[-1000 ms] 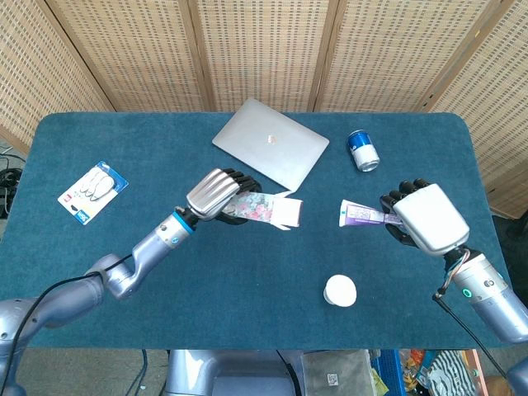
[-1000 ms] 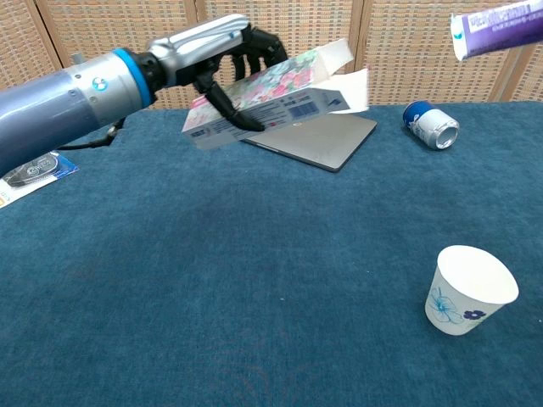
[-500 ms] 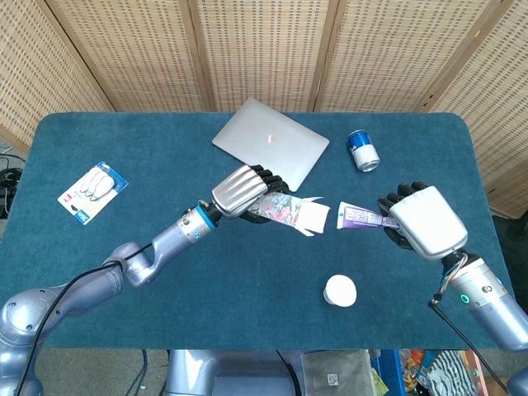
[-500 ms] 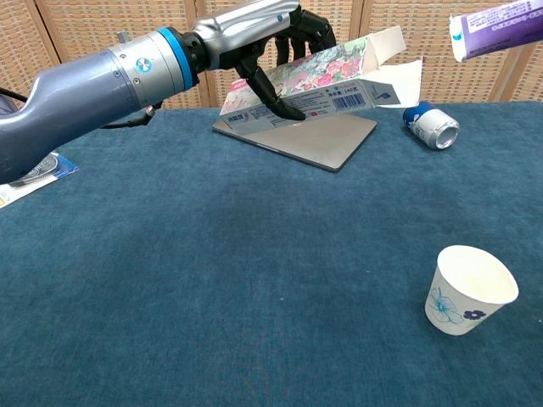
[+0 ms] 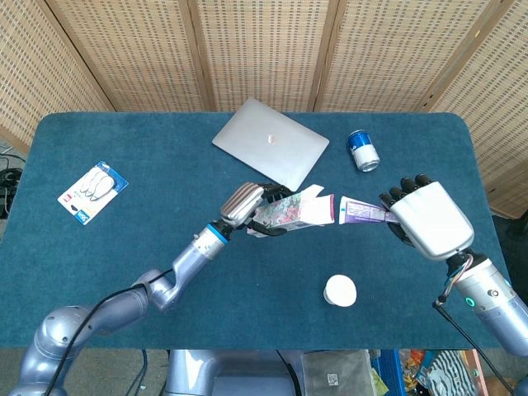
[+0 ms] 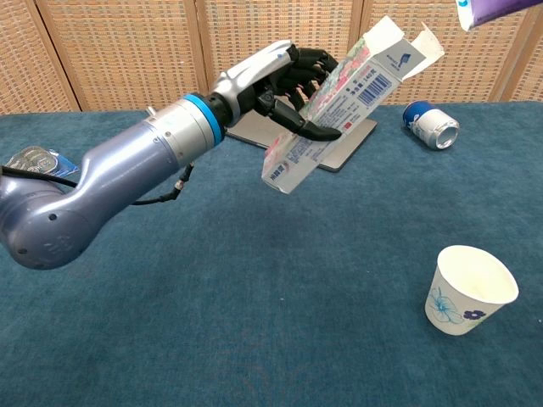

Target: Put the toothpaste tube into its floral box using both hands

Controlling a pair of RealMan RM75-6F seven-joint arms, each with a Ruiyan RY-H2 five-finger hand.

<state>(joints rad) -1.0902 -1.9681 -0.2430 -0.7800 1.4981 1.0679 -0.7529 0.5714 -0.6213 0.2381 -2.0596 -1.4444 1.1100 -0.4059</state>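
My left hand (image 5: 245, 206) (image 6: 284, 80) grips the floral box (image 5: 293, 211) (image 6: 339, 97) above the table. The box is tilted, its open flapped end raised and pointing to the right. My right hand (image 5: 425, 219) holds the purple and white toothpaste tube (image 5: 361, 213) level, its free end aimed left at the box's open end, a small gap away. In the chest view only a corner of the tube (image 6: 501, 8) shows at the top right edge; the right hand itself is out of that view.
A shut silver laptop (image 5: 271, 143) lies at the back centre, a blue can (image 5: 362, 151) on its side to the right of it. A paper cup (image 5: 340, 290) (image 6: 468, 289) stands near the front right. A blister pack (image 5: 92, 190) lies at the far left.
My left hand has carried the box further right and tipped its open end up, closing the gap to the tube. The right hand has lifted the tube slightly.
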